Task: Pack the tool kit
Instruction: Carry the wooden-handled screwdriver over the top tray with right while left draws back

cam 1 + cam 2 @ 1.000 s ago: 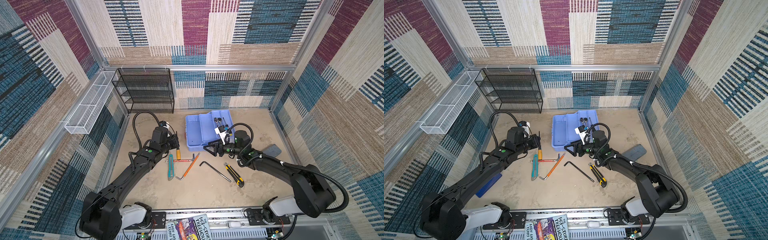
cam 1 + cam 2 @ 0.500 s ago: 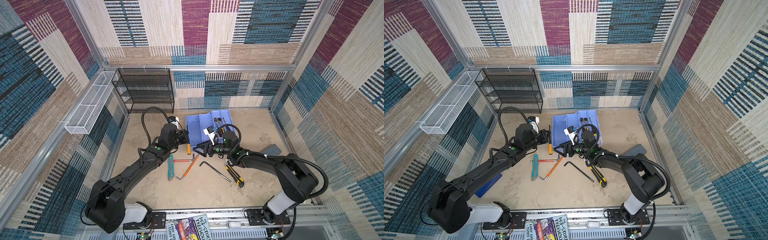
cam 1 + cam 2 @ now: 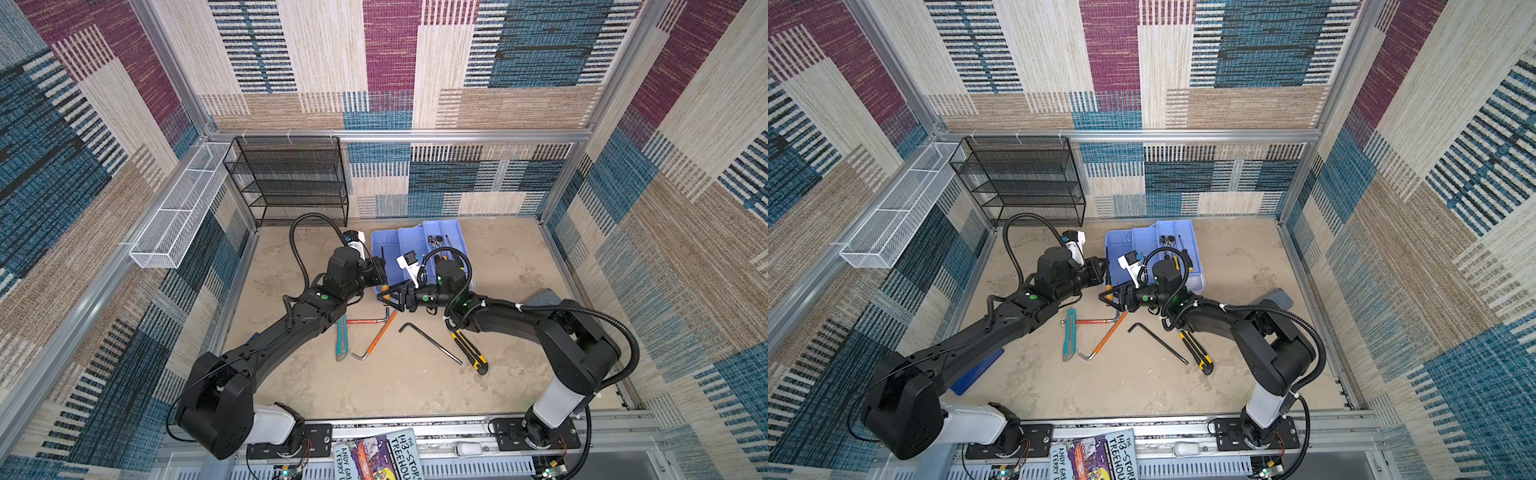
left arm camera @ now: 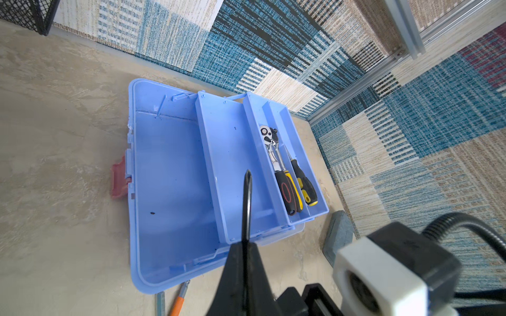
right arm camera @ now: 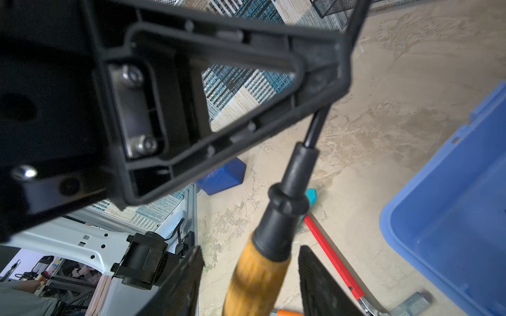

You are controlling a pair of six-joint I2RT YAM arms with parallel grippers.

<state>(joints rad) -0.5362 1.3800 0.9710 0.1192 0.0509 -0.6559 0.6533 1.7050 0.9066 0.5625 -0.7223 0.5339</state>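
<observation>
A robot test cell in a lab. Patterned carpet panels (image 3: pixel 390 62) in an aluminium frame (image 3: pixel 415 135) wall in a sandy floor (image 3: pixel 395 390). A black wire rack (image 3: pixel 291 183) stands at the back; opposite the rack, the left arm (image 3: pixel 299 324) and right arm (image 3: pixel 519 320) are bolted to a metal rail (image 3: pixel 449 422).

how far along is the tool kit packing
Done: ratchet and black-yellow screwdriver lie in the toolbox tray. In hand: left gripper pinches the shaft of the orange-handled screwdriver, right gripper open around its handle. Left: three hex keys and two utility knives on the floor.
</observation>
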